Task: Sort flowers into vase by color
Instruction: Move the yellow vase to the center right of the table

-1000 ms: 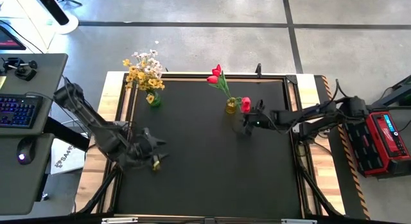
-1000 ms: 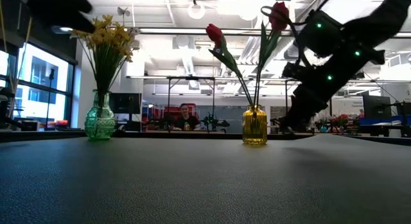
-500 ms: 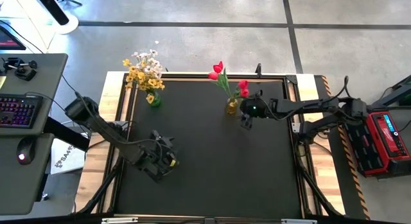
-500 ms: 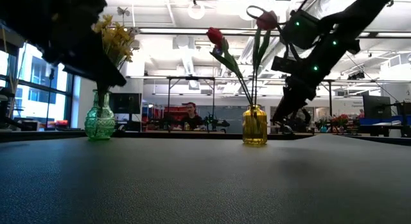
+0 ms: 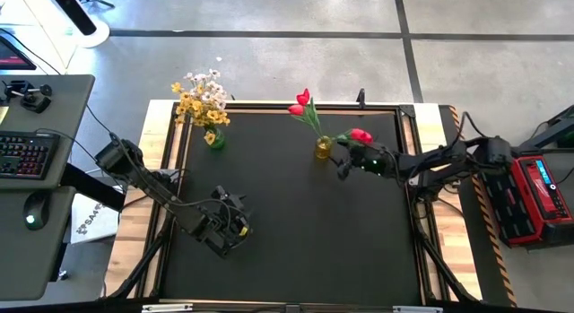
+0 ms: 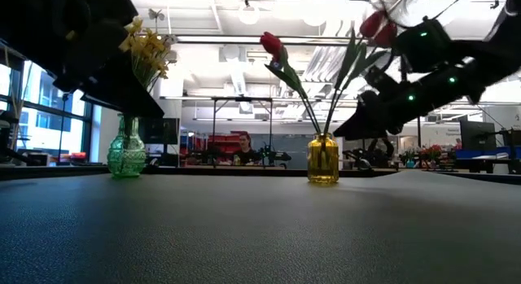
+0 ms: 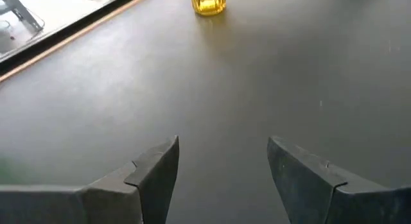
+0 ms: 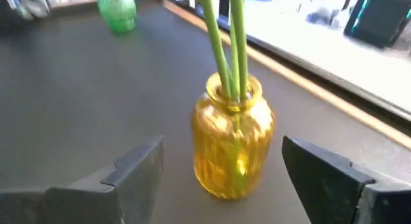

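A yellow glass vase (image 5: 323, 150) (image 8: 232, 147) stands at the far middle of the black mat and holds two red tulips by their stems. One tulip (image 5: 302, 102) leans toward the far left. The other (image 5: 360, 134) leans right, over my right arm. My right gripper (image 5: 342, 167) (image 8: 221, 147) is open just right of the vase, with a finger on either side and apart from it. A green vase (image 5: 215, 138) at the far left holds yellow and white flowers (image 5: 199, 98). My left gripper (image 5: 235, 230) (image 7: 221, 144) hovers open over bare mat at the near left.
A wooden border (image 5: 430, 169) frames the black mat (image 5: 305, 232), which lies bare across its middle and near side. A desk with a keyboard (image 5: 22, 152) stands beyond the left edge, and a red box (image 5: 531, 196) beyond the right. A person (image 6: 242, 146) sits in the room behind.
My left gripper has come down toward the mat and shifted a little toward the near right. My right gripper has tipped beside the yellow vase. The second tulip's bloom has swung from close to the vase out to the right, over my right arm.
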Controlling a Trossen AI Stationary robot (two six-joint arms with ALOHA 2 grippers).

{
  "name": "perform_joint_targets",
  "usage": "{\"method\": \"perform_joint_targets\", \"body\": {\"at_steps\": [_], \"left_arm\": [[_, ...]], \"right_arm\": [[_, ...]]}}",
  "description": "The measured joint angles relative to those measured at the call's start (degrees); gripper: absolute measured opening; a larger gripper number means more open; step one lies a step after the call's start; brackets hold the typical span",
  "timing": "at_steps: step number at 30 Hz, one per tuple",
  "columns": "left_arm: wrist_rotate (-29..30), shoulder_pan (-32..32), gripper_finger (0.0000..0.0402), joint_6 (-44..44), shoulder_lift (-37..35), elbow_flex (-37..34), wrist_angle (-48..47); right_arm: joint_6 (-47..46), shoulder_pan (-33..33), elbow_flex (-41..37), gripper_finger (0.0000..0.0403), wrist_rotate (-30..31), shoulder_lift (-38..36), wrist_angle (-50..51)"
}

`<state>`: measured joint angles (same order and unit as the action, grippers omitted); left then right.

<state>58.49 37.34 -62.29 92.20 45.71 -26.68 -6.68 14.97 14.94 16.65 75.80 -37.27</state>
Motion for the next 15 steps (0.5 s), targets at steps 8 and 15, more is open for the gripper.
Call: {"method": "perform_joint_targets", "body": {"at_steps": [8, 15], "left_arm": [[1.2, -0.3, 0.0225, 1.2, -0.1, 0.0, 1.7], [1.3, -0.3, 0.0225, 2.9, -0.1, 0.0, 4.3]], "right_arm": [[2.5, -3.1, -0.8, 0.0298, 6.1, 3.7, -11.4], [5.4, -0.3, 5.1, 0.0297, 5.0, 13.1, -13.6]]}}
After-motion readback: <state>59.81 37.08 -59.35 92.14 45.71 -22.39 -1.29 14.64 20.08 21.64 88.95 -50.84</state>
